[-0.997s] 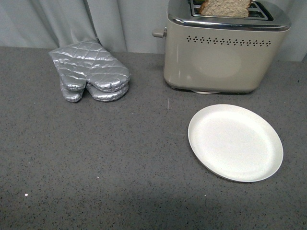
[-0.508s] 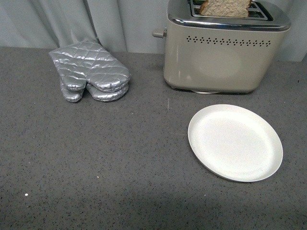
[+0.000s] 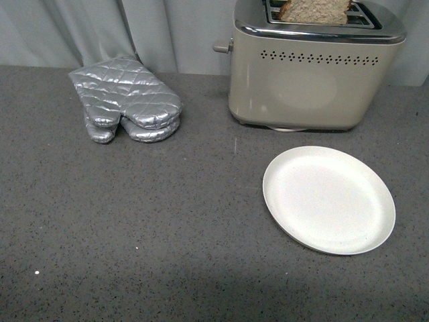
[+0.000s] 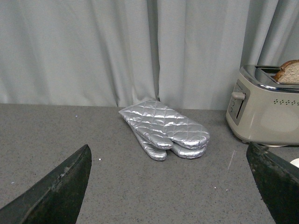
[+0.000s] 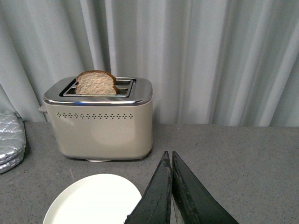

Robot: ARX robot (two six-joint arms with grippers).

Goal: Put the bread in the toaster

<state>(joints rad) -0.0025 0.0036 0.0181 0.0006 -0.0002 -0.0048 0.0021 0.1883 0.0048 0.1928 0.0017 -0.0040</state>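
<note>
The bread [image 3: 314, 11] stands upright in a slot of the toaster [image 3: 315, 70], its top poking above the chrome, so the job looks done: the right gripper [image 5: 169, 161], pressed together, and the left gripper [image 4: 170, 161], spread wide, hang clear of the toaster, holding nothing.

Nothing in the front view has visibly changed.

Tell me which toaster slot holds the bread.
The front slot, nearer the robot: the bread stands in it, poking above the toaster; the rear slot is empty.
</note>
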